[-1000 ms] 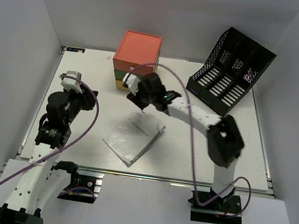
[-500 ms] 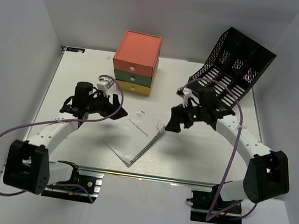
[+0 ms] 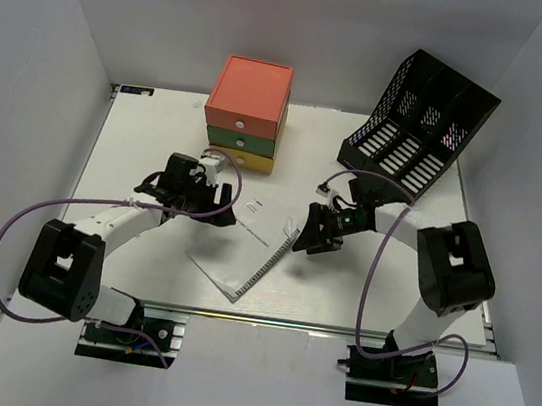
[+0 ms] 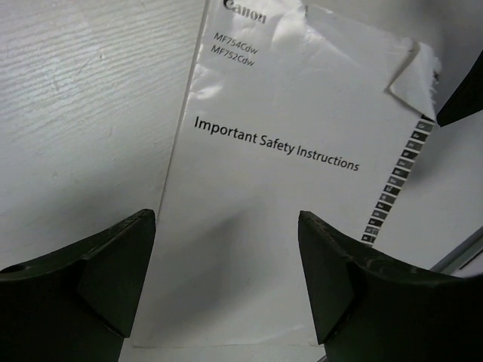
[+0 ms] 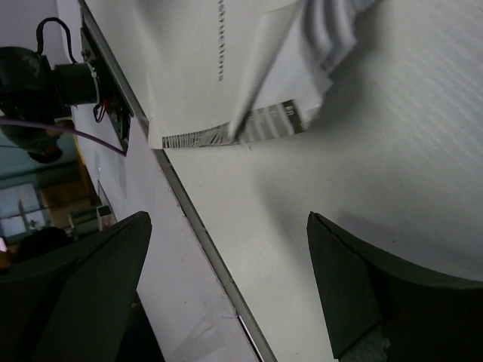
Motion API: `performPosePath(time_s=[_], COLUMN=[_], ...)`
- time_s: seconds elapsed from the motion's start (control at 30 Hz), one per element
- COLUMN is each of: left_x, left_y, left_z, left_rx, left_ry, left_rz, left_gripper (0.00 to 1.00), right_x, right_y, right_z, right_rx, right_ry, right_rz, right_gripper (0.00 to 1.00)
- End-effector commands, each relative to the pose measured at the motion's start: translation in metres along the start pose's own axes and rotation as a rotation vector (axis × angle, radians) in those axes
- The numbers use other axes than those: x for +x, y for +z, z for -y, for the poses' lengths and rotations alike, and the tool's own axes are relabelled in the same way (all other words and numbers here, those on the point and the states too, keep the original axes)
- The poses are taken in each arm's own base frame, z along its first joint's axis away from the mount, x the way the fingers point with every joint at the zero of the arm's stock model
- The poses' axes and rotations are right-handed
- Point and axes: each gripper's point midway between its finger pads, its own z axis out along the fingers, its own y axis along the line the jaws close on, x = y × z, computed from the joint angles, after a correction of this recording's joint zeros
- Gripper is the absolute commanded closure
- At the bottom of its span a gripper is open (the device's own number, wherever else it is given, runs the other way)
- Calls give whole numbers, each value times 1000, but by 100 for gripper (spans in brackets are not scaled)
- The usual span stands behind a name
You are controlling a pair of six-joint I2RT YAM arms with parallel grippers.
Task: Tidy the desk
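so the safety instructions booklet point(image 3: 245, 245) lies flat around the middle of the desk point(image 3: 148, 145), turned at an angle with 1 corner pointing at the near rail point(image 3: 265, 320). Behind it, at the far edge, sits the 3-drawer box point(image 3: 246, 114), and the file rack point(image 3: 417, 133) is well apart from that in the far right corner. The left gripper point(image 3: 222, 206) hangs over the booklet's far left part, the right gripper point(image 3: 311, 236) just beside its right edge over bare desk, so the 2 face each other across it
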Motion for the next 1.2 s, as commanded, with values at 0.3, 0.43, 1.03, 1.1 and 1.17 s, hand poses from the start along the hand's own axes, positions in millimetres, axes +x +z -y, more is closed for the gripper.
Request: performPosePath(time_s=[0.3,0.43,1.03,1.1,1.17], left_x=[-12,-13,-12,-16,-27], left_y=[-2,-2,2,-3,-12], left_z=[-12,-16,-15,-14,-7], left_rx=[-153,-176,-180,-181,-168], left_ry=[47,38,42,51,62], left_rz=[1,8,-9,11,73], left_gripper=[13,13,13,13,13], right_x=[-57,-59,-82,-83,-83], right_y=[16,25,62,65,68], right_z=[13,27,36,42,42], right_rx=[30,73,105,115,106], right_ry=[38,111,114,123,111], right_rz=[156,152,200,202,196], right_gripper=[12,14,42,51,60])
